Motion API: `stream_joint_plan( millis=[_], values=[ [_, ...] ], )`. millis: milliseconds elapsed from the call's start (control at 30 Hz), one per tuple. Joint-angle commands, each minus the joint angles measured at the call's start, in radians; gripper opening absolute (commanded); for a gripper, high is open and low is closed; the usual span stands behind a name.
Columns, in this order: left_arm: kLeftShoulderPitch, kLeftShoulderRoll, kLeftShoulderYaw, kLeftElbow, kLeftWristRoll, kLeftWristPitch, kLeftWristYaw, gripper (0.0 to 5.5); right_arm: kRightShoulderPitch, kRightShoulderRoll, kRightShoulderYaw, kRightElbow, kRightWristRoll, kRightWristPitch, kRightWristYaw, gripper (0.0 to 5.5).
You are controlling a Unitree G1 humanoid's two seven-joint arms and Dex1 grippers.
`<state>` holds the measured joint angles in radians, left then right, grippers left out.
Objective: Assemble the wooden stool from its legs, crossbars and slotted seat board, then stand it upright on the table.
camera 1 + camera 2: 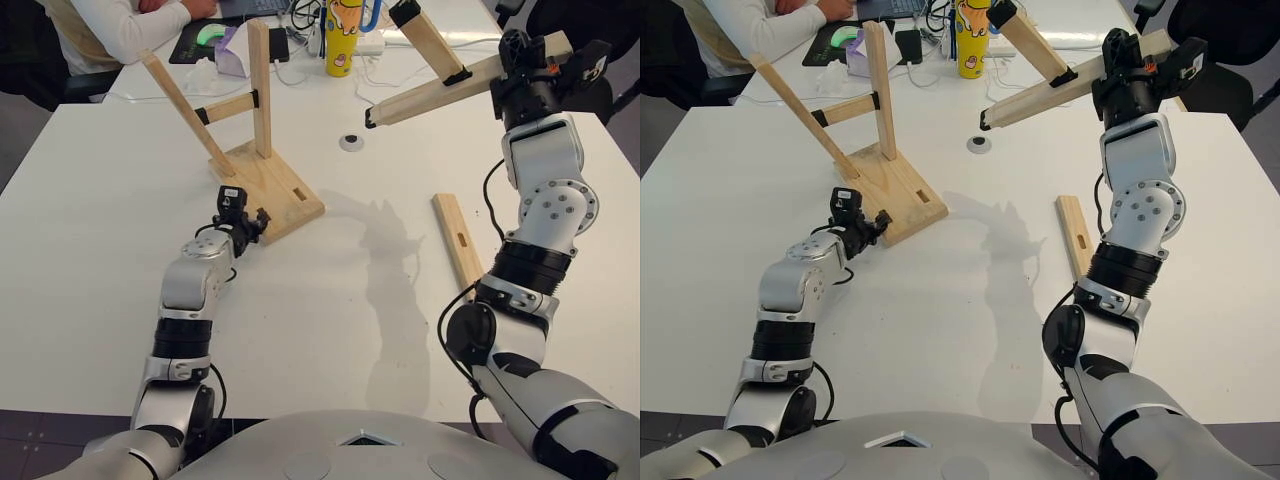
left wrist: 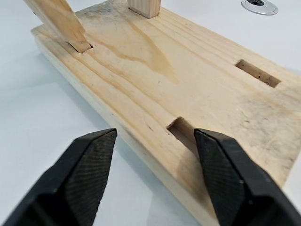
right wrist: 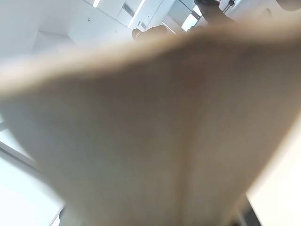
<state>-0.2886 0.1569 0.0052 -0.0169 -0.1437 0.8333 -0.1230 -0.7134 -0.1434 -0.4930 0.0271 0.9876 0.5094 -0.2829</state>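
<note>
Right now your left claw (image 2: 155, 136) is spread wide at the near edge of the seat board (image 1: 275, 190) and grips nothing. 1 finger (image 2: 221, 174) is over the wood beside an open slot (image 2: 181, 131), and the other is over the bare desk (image 1: 120, 230). You can see a 2nd open slot (image 2: 257, 73) further along the board.

The board lies flat on the desk with 2 legs standing in its far slots, 1 upright (image 1: 260, 85) and 1 leaning to the left (image 1: 180, 110). A short crossbar (image 1: 230, 107) joins them.

Your right claw (image 1: 520, 85) is raised high over the far right of the desk, clamped on a second leg frame (image 1: 430, 95). This frame is 2 wooden pieces meeting at a dark joint, held in the air and pointing left.

Below it, a loose slat (image 1: 458, 240) with 1 slot lies flat on the desk beside your right arm. A round grommet (image 1: 351, 142) sits in the desk between the board and the raised frame, and a yellow cup (image 1: 343, 35) stands at the far edge.
</note>
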Motion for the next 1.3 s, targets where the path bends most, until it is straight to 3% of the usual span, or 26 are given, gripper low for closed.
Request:
stream_joint_plan(
  millis=[33, 233, 467, 567, 967, 1133, 1300],
  values=[
    [0.084, 0.014, -0.01, 0.062, -0.012, 0.084, -0.034, 2.46, 0.002, 0.004, -0.011, -0.017, 0.004, -0.003, -0.013, 1.0],
    [0.112, 0.058, -0.049, 0.07, -0.024, 0.08, -0.109, 2.08, -0.005, 0.006, -0.017, -0.015, 0.006, -0.002, -0.015, 1.0],
    [0.142, 0.218, -0.276, -0.063, -0.025, 0.045, -0.342, 1.71, -0.02, 0.004, -0.018, 0.0, 0.009, -0.002, -0.014, 1.0],
    [0.141, 0.246, -0.295, -0.077, -0.01, 0.036, -0.35, 1.54, -0.024, 0.003, -0.017, -0.006, 0.009, -0.001, -0.014, 1.0],
    [0.081, 0.043, -0.22, -0.116, -0.041, 0.083, -0.189, 1.46, -0.009, -0.068, -0.026, -0.117, 0.001, 0.022, -0.014, 1.0],
    [0.074, -0.014, -0.193, -0.149, -0.058, 0.098, -0.16, 1.46, 0.039, -0.185, -0.019, -0.146, 0.09, 0.186, 0.069, 0.99],
    [0.054, -0.049, -0.18, -0.151, -0.057, 0.096, -0.138, 1.46, 0.161, -0.3, 0.092, -0.206, 0.108, 0.4, 0.186, 0.99]
  ],
)
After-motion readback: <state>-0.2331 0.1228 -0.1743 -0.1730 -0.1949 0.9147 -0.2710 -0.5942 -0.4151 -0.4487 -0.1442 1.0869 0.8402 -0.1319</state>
